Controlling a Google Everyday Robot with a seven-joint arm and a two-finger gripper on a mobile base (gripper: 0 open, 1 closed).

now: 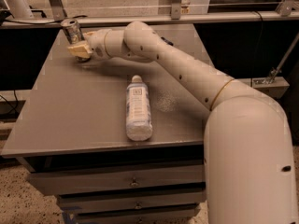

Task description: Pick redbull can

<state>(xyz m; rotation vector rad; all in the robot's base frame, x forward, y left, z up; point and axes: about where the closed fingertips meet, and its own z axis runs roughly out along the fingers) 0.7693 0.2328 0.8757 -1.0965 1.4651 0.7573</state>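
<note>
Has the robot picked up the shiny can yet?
Not yet. Done: the pincer sits right against the lower middle of the redbull can, at the far left corner of the table. In hand: getting a grip. Left: lifting it, since the can stands on the table.

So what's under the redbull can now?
The table, at its far left corner. The claw, in front of the redbull can, covers its lower middle, so contact is hidden.

We see a silvery redbull can (72, 31) with a shiny rim at the plain grey counter's (70, 111) far left, the cream-yellow gripper (78, 50) of the white arm (187, 73) just beside it, and a clear bottle (138, 108) with a white-blue label.
</note>
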